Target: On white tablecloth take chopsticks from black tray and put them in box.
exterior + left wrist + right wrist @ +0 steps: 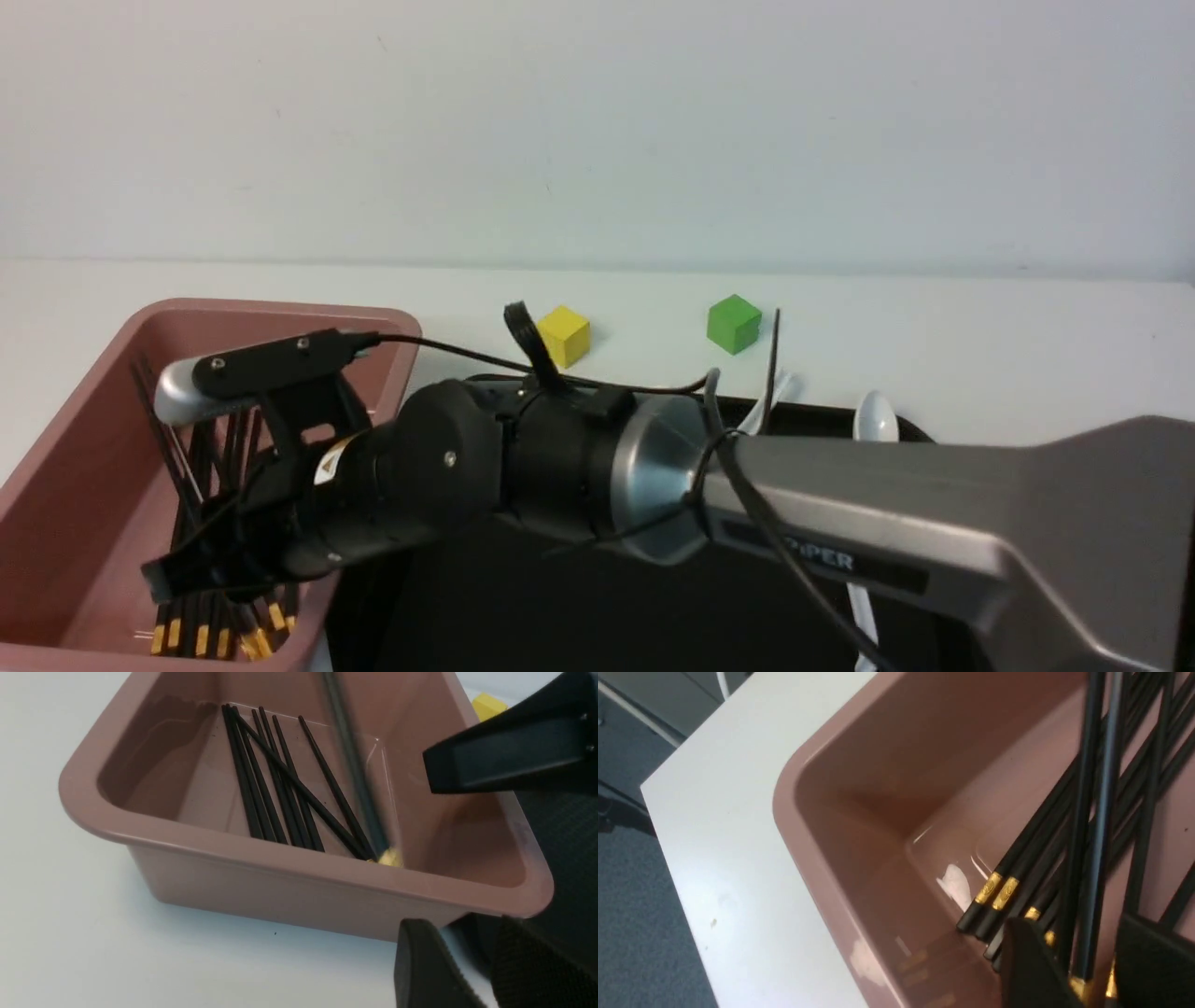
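The pink box point(75, 439) stands at the left on the white tablecloth point(980, 345), beside the black tray point(467, 607). Several black chopsticks point(275, 779) with gold bands lie inside it. My right gripper point(1087, 952) hangs inside the box, open. Between its fingers point(1031, 961) a pair of chopsticks point(1092, 812) stands loose and blurred, with a gap on each side; it shows as a blurred streak point(355, 765) in the left wrist view. A thin black tie end sticks up from my right arm, in front of the tray's far edge. My left gripper point(460, 933) sits outside the box's near wall, open and empty.
A yellow cube point(564, 336) and a green cube point(734, 323) sit on the cloth behind the tray. White spoons point(877, 417) lie at the tray's far right. My right arm point(934, 523) stretches across the tray and hides most of it.
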